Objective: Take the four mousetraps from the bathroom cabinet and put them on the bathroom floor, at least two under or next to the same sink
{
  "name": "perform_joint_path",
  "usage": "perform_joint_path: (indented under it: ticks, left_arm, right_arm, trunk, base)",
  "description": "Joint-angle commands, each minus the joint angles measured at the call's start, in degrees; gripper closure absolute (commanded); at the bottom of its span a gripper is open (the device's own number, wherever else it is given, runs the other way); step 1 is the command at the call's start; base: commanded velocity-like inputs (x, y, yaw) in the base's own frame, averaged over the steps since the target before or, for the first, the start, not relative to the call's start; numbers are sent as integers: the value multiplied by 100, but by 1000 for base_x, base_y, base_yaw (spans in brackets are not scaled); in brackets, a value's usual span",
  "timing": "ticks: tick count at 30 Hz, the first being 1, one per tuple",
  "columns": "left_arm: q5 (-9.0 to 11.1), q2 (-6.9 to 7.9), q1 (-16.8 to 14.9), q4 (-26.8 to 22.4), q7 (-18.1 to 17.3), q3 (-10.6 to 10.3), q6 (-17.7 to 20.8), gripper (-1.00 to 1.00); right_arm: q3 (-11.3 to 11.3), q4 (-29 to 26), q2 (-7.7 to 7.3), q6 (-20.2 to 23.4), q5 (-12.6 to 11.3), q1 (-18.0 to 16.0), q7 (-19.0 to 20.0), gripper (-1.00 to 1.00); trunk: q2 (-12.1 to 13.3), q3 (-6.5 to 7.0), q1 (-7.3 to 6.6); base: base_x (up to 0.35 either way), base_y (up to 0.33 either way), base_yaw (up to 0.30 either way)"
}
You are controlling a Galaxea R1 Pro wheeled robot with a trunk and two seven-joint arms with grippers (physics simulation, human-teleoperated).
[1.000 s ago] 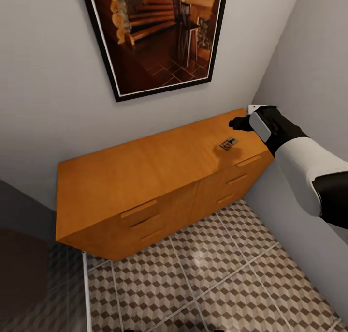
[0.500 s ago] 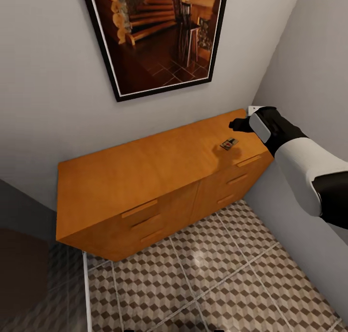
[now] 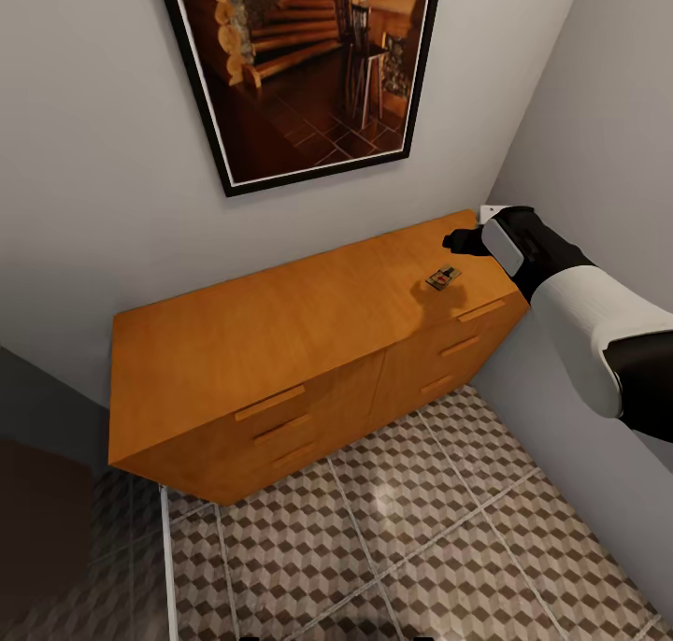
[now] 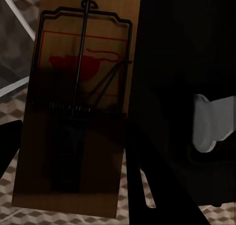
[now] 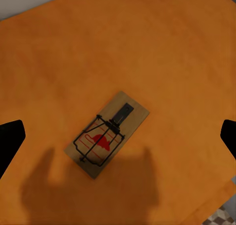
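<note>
Nearest the robot, the bathroom floor (image 3: 439,538) spreads out in its cube-patterned tiles, and no mousetrap can be seen lying on the stretch the head view covers. In the left wrist view a mousetrap (image 4: 78,107) sits very close to the lens, its wooden plate, wire bar and red mark all legible, with patterned tile showing behind its edges. It seems to be carried by the left gripper, presumably so it can be taken to the floor, but the fingers themselves cannot be made out in the dark, so how the jaws stand cannot be told.

Beyond the tiles stands the cabinet (image 3: 280,361), its drawers all pushed in, so nothing of their contents shows. On its top, near the end by the side wall, lies a second mousetrap (image 3: 442,277), flat and on its own. The right gripper (image 3: 463,241) hovers just above and beside it, apart from it. The right wrist view looks straight down on that mousetrap (image 5: 107,134) with a dark fingertip (image 5: 11,139) at either edge of the picture, so the jaws stand wide open and hold nothing. They look lined up for a descent onto the trap.

Behind the cabinet, a framed picture (image 3: 299,71) of a log staircase hangs on the wall.
</note>
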Motion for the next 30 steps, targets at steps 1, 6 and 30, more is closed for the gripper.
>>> perform_joint_path:
  ticks: [1,6,30]
  left_arm:
    - [42,-5,-4,18,-42,-27,-21,100]
    - [42,-9,3,18,-49,-27,-21,100]
    - [42,-9,24,18,-76,-27,541,100]
  right_arm:
    - [42,-9,-6,24,-61,-4,-42,-100]
    - [42,29,-6,19,-61,-4,-42,-100]
    - [42,202,-10,15,-61,-4,-39,-100]
  trunk:
    - [-8,-8,3]
    - [-8,-8,3]
    - [-8,-40,3]
  base:
    - [0,0,0]
    - [0,0,0]
    - [0,0,0]
